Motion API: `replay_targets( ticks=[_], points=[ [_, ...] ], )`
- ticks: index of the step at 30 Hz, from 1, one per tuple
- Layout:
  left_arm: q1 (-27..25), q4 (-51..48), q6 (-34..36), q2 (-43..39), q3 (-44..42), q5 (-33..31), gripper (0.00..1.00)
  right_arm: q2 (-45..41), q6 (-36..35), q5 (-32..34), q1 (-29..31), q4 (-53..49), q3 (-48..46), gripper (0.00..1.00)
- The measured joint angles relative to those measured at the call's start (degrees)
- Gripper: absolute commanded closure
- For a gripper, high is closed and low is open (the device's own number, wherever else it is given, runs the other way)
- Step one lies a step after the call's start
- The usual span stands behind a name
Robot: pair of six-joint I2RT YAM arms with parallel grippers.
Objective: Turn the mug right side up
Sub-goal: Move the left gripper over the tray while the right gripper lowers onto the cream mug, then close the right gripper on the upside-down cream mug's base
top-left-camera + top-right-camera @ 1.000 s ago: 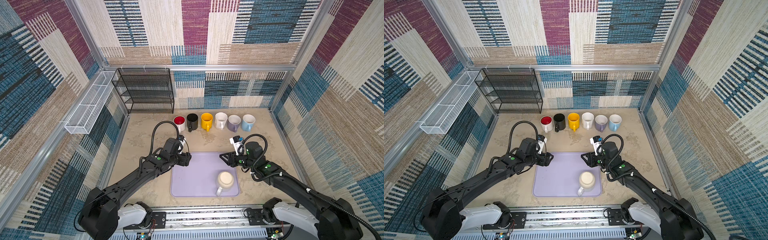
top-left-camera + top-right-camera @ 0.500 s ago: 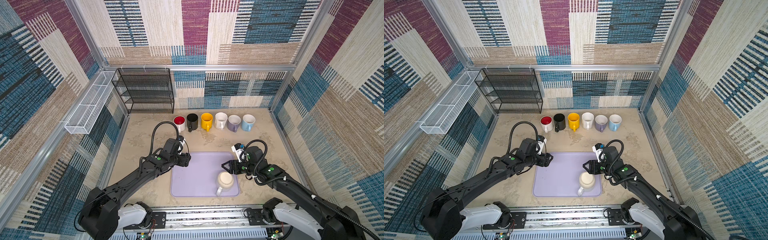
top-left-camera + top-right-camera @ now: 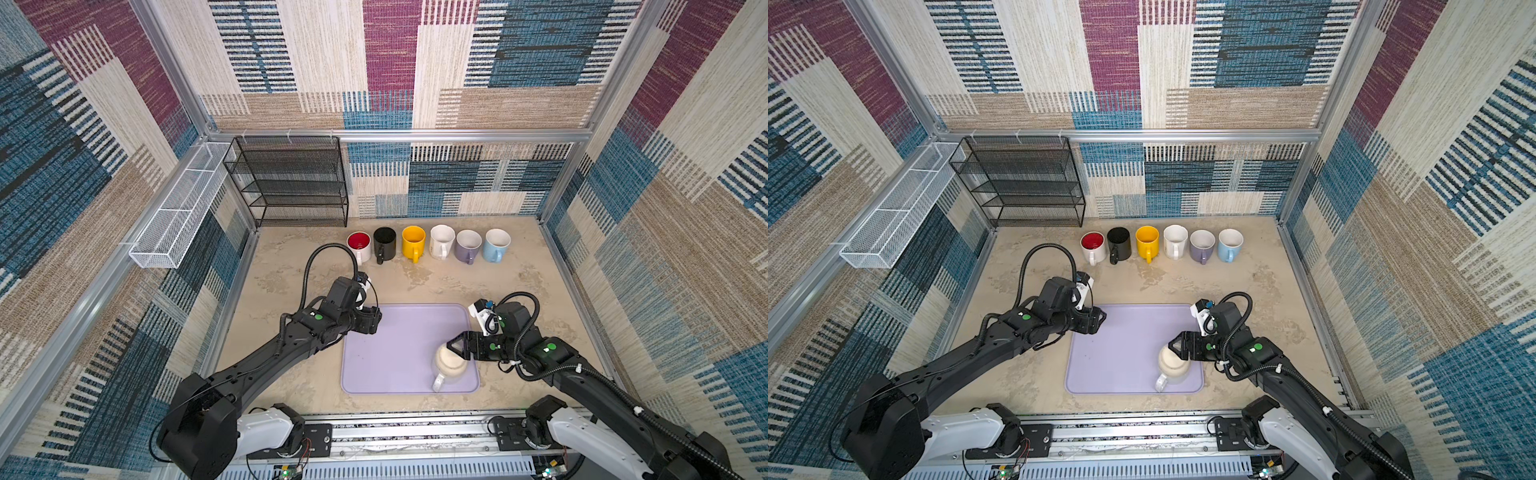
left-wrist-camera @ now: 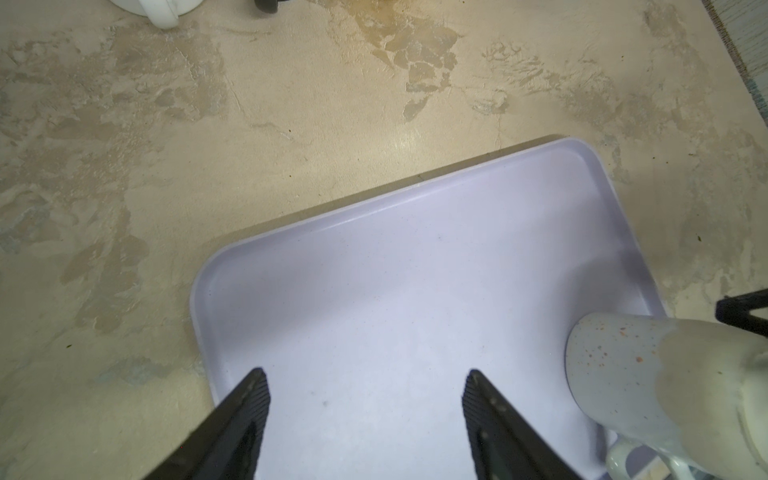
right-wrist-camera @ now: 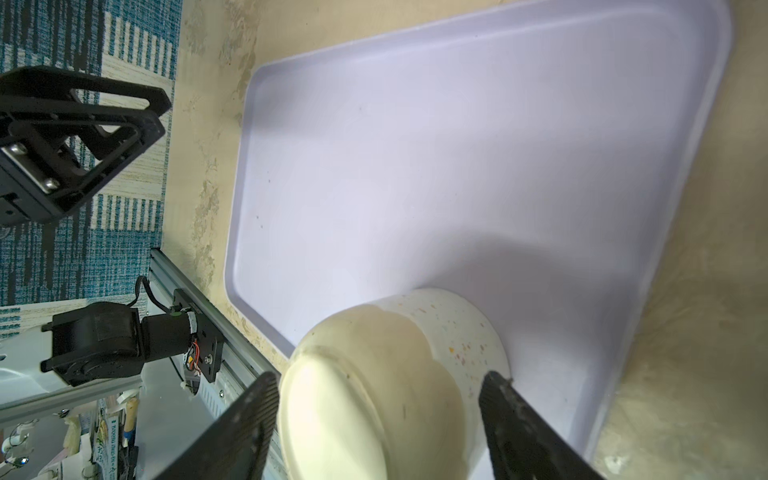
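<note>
**Upside-down cream mug on a tray, right pincer open around it**

Seen from above, a beige, stone-patterned bench (image 3: pixel 436 282) sits inside walls of patchwork fabric. On the far left, a white wire basket (image 3: pixel 178 216) hangs on the side wall. Next to it, a black wire shelf (image 3: pixel 291 183) stands against the back wall.

The left arm reaches in from the near left. The left pincer (image 3: pixel 372 323) hovers over the far left corner of a lilac tray (image 3: pixel 399 349). Its jaws are spread apart and hold nothing, as the left wrist view (image 4: pixel 365 386) shows plainly.

Along the back of the bench six mugs stand upright in a row, handles toward the viewer. From left to right they are a white mug with a red inside (image 3: pixel 359 245), a black mug (image 3: pixel 384 243), a yellow mug (image 3: pixel 413 243), a white mug (image 3: pixel 441 241), a purple mug (image 3: pixel 468 246) and a pale blue mug (image 3: pixel 496 245).

The tray lies flat at the front centre of the bench. The cream mug (image 3: pixel 451 361) rests rim down on it, in the near right corner, with its base facing up. Its handle points toward the near edge of the tray. The part near the rim is paler and speckled.

The right arm comes in from the near right. The right pincer (image 3: pixel 455 347) is turned on its side and level with the cream mug. In the right wrist view (image 5: pixel 378 378) its jaws stand wide, one on each side of the mug's base end. Whether either jaw touches the cream mug cannot be told.
</note>
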Motion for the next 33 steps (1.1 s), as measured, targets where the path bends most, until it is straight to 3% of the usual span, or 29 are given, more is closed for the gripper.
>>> replay_targets(
  ticks=[14, 33],
  points=[
    [-0.02, -0.09, -0.15, 0.07, 0.11, 0.00, 0.25, -4.00, 1.20, -1.90, 0.04, -10.71, 0.96, 0.16],
    [-0.79, -1.84, 0.26, -1.46, 1.33, 0.22, 0.26, -1.60, 2.29, -12.50, 0.11, -5.81, -1.33, 0.16]
  ],
)
